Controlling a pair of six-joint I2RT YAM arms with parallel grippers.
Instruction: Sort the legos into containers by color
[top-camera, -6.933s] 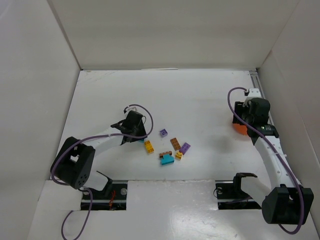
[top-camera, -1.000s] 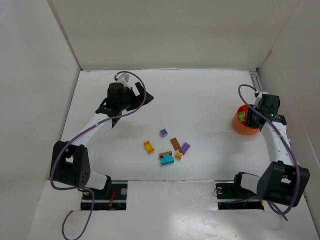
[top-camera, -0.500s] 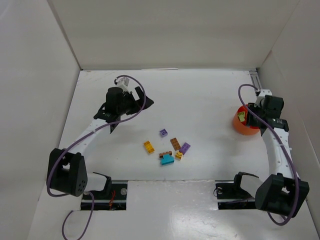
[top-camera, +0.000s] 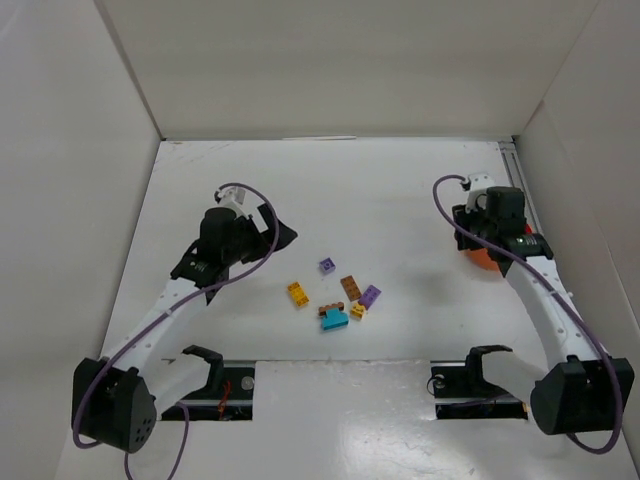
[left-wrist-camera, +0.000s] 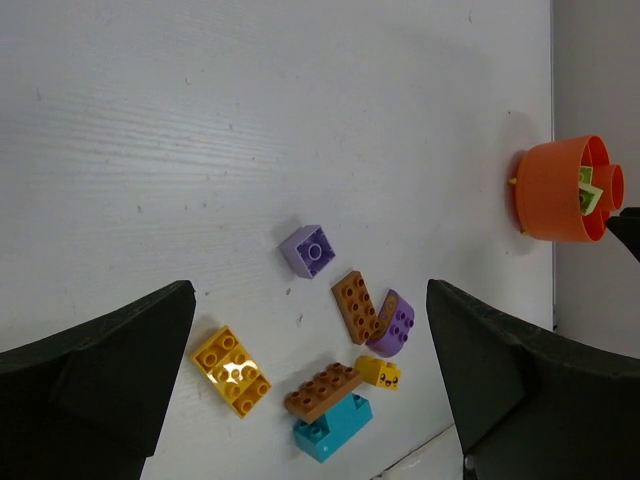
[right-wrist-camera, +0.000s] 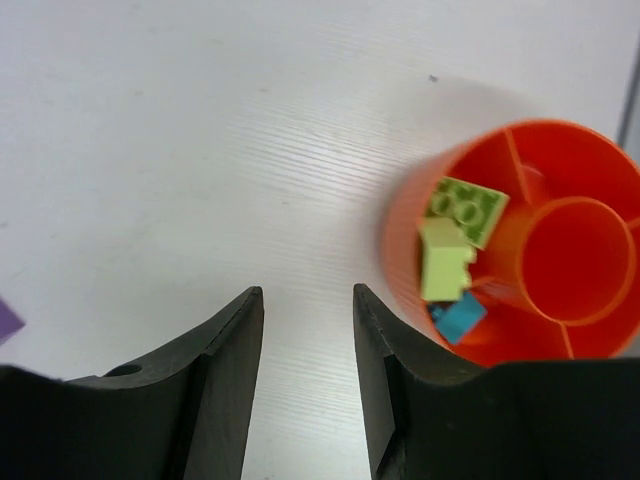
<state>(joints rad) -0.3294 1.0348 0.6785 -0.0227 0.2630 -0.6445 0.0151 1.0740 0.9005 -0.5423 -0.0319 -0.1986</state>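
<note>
top view looks down on the whole table (top-camera: 400, 190); both wrist views share the orange bowl (left-wrist-camera: 545, 192), right apparently nearer.

The left arm (top-camera: 160, 302) and the right arm (top-camera: 537, 300) have white links and black joints. A purple cable (top-camera: 236, 186) runs along each — the fingers (left-wrist-camera: 90, 370) are black.

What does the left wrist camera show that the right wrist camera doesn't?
Only the left wrist view: the loose yellow-orange brick, brown bricks and teal brick lying on the table. Only the right wrist view: a small teal piece inside the orange bowl. Both: that bowl with pale green bricks in it.
</note>
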